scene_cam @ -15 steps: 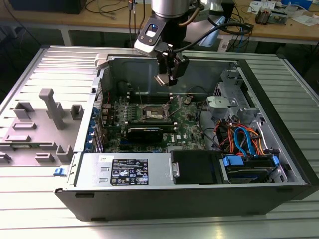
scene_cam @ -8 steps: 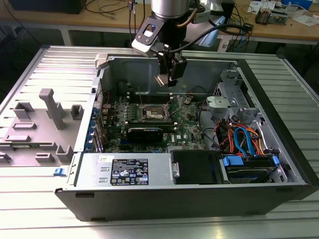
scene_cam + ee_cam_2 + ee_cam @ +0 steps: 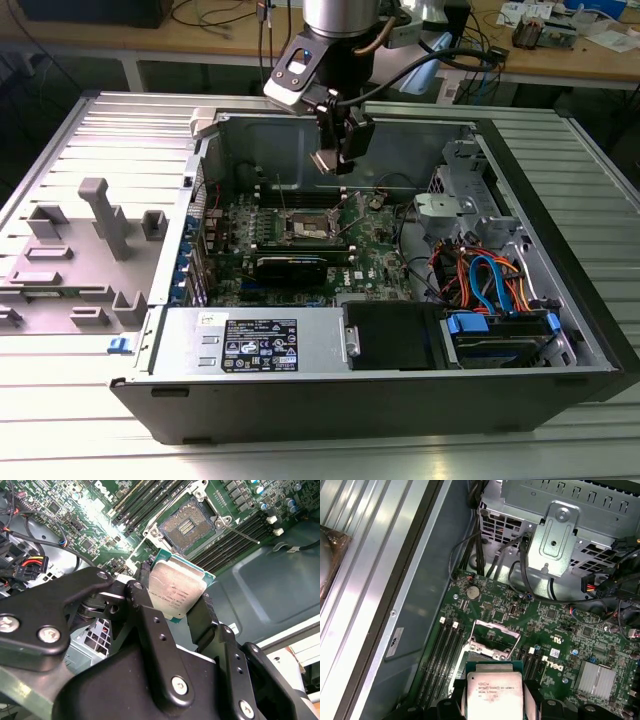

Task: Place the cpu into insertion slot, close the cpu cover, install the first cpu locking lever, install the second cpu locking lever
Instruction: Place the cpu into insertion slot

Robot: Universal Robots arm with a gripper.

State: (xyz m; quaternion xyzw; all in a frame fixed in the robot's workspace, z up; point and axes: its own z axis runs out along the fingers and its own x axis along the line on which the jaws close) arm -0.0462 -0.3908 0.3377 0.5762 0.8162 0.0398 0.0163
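Black fingers (image 3: 150,620) on the robot arm are clamped on the edges of a square silver chip (image 3: 176,591). They hold it in the air near the open socket (image 3: 187,527), inside a computer case (image 3: 300,400) on the counter (image 3: 60,140).

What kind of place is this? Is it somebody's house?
Probably a robot lab or workshop, not a house: an open computer case sits on a ribbed metal table, the gripper holds the cpu above it, and a cluttered workbench stands behind.
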